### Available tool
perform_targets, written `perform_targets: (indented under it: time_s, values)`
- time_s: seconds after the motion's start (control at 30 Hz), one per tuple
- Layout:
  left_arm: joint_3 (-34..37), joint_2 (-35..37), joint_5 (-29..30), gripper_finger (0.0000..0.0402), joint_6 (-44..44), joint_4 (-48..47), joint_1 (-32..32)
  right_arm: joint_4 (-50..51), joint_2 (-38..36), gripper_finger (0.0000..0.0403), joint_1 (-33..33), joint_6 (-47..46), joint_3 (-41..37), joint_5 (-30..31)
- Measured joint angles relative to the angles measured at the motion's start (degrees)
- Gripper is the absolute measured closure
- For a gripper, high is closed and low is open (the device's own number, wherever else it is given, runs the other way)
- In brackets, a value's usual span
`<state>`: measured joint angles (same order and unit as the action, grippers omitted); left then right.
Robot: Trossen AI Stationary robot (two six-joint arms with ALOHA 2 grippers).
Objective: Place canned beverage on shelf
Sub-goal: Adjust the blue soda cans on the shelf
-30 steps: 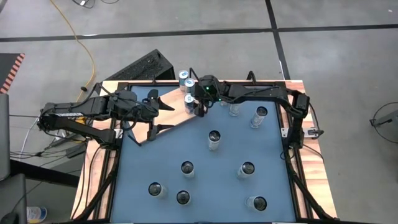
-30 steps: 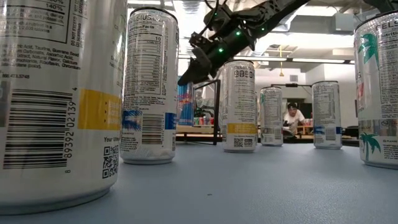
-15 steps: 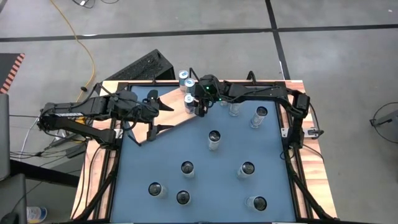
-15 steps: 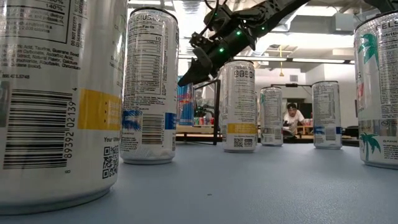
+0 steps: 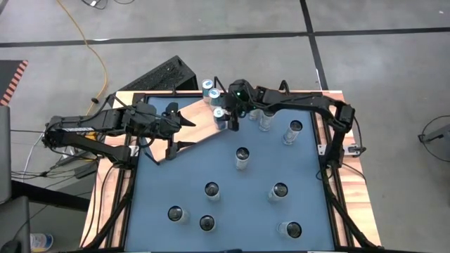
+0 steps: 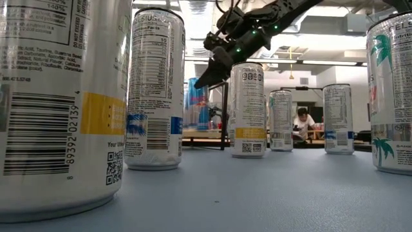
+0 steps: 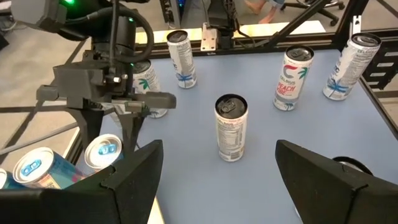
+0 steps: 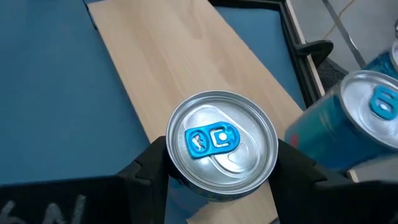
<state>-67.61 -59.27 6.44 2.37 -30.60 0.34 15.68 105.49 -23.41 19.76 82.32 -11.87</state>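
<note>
While your right gripper [image 5: 226, 118] hangs over the far end of the shelf [image 5: 190, 130], its fingers [image 8: 146, 171] sit closed on either side of a blue can [image 8: 221, 152] with a silver top and blue tab. You can see from the right wrist view that both pads press the can's sides just below the rim, with the pale wood board directly underneath. Whether the can's base touches the board, you cannot tell from any view. Two more blue cans [image 5: 209, 88] stand just beside it at the board's far corner. Your left gripper [image 5: 184, 121] waits over the near-left part of the board, jaws spread wide and holding nothing. Loose silver cans [image 5: 242, 157] stand scattered across the blue tabletop [image 5: 246, 204], well apart from the shelf
</note>
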Motion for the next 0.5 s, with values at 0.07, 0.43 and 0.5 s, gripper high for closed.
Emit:
perform_targets:
  time_s: [0.07,0.43,0.5]
  values:
    - [0.00,0.00,0.00,0.0105,0.06,0.00,0.00,0.68,-0.46,0.0203,-0.55,0.30,-0.03,-0.30]
    - [0.00,0.02,0.00,0.0105,0.15,0.06,0.00,0.05,-0.76,0.0202,-1.57,2.59,-0.07,-1.75]
    - [0.00,0.00,0.00,0.0105,0.15,0.06,0.00,-0.57,-0.70,0.0202,-1.49,2.61,-0.11,-1.75]
